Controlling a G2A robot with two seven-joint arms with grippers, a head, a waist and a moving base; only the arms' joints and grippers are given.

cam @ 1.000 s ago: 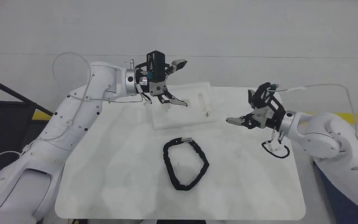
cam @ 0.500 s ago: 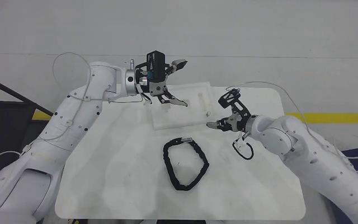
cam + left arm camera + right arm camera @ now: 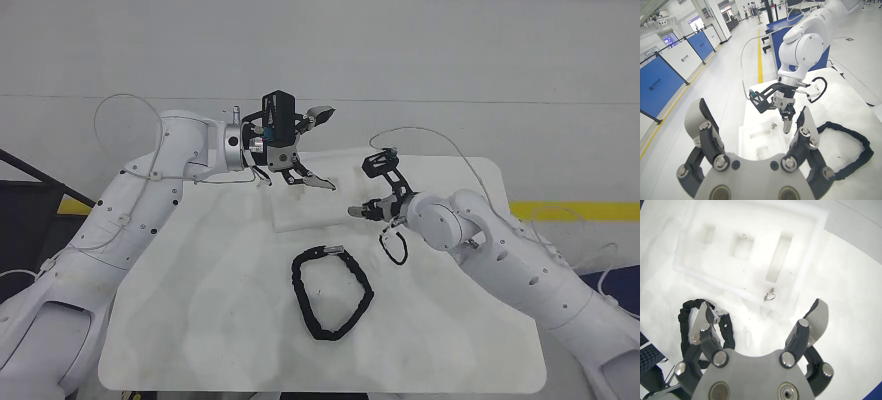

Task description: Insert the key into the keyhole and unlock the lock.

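Left tool (image 3: 322, 148): held above the desk (image 3: 190, 310), over the 10 o'clock corner of the foam tray (image 3: 335, 200). The jaws are spread wide and nothing is held.

Lock (image 3: 331, 294): a black sleeved chain loop lying flat mid-desk, at 6 o'clock from the tray. Its metal cylinder (image 3: 717, 319) sits at the loop's 12 o'clock point. The loop is loose, with nothing bracing it.

Key (image 3: 769, 294): lying flat with its ring on the tray's top face, near the tray's 4 o'clock corner and just beside the end of a long slot recess (image 3: 779, 258). It has not been gripped.

Right tool (image 3: 761, 308): jaws fully apart, empty, hovering just short of the key at the tray's 4 o'clock side.

Risks judged from this state:
- The key is small and flat on the foam, so it may be pressed into the foam or skated along it rather than lifted. A nudge could tip it into the slot or off the tray edge.
- If the ring is pinched instead of the bow, the blade would be left hanging free and could not be aimed at the keyhole.
- The tray looks light and could be shifted by a finger contacting it.
- The unheld lock is likely to slide or roll under insertion force unless it is pinned by the left tool.
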